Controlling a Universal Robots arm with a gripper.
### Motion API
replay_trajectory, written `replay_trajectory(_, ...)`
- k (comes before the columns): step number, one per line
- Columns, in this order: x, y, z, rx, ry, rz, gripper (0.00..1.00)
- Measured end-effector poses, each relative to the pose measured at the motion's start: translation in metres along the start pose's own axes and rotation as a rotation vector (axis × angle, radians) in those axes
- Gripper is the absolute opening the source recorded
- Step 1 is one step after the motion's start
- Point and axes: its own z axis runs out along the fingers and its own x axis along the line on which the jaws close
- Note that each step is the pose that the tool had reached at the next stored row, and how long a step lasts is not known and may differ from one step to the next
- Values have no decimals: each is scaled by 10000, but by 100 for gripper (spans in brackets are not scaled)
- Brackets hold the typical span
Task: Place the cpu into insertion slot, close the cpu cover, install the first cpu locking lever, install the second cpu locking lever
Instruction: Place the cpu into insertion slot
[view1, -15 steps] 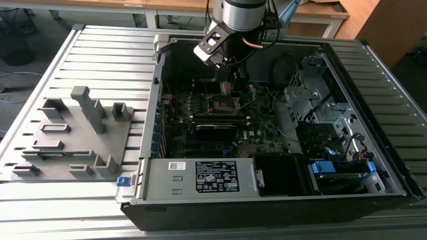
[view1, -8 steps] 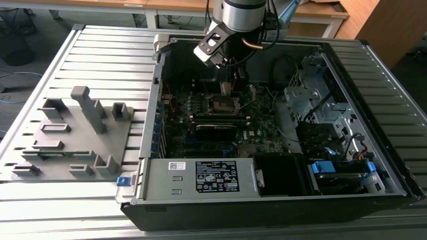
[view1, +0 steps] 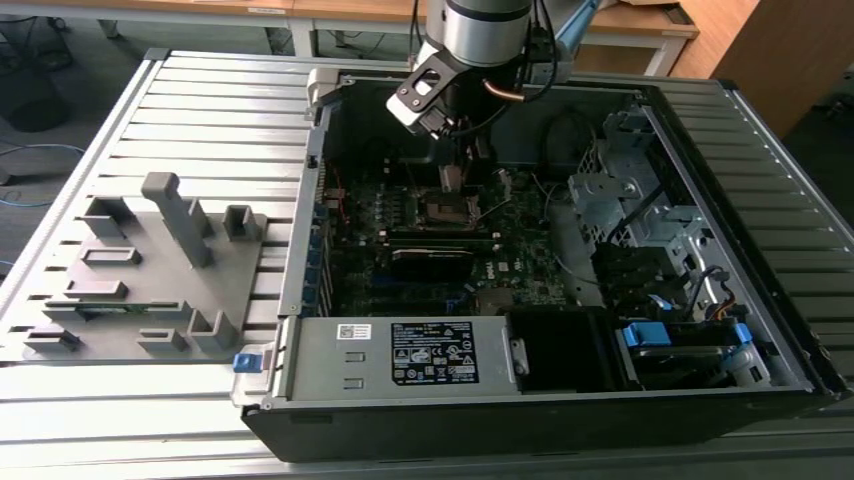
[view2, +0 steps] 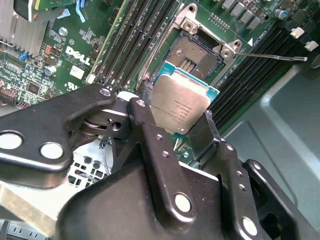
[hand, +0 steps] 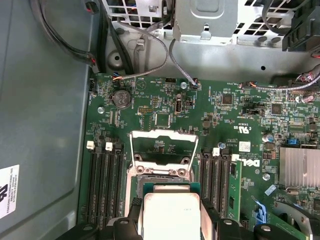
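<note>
Black claw (view2: 176, 114) clamped on flat square silver-topped cpu (view2: 182, 97) by two opposite edges. Held clear above square dark-centred insertion slot (view2: 197, 55), at centre of the exterior view, slightly offset, not seated. Silvery frame cpu cover (hand: 162, 160) standing open.

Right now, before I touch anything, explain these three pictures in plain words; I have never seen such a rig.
The exterior view looks from off the machine at a silver-grey robot arm reaching into an open black computer case on a grey slatted table. Both wrist views come from cameras riding on the arm. Its black metal claw grips the cpu, a small flat square silver-grey chip, not yet in the insertion slot, a dark square socket. The silvery frame-shaped cpu cover lies open.
</note>
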Motion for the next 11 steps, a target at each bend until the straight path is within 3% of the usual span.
replay_trajectory(11,0,-1,22,-1,3,0,54)
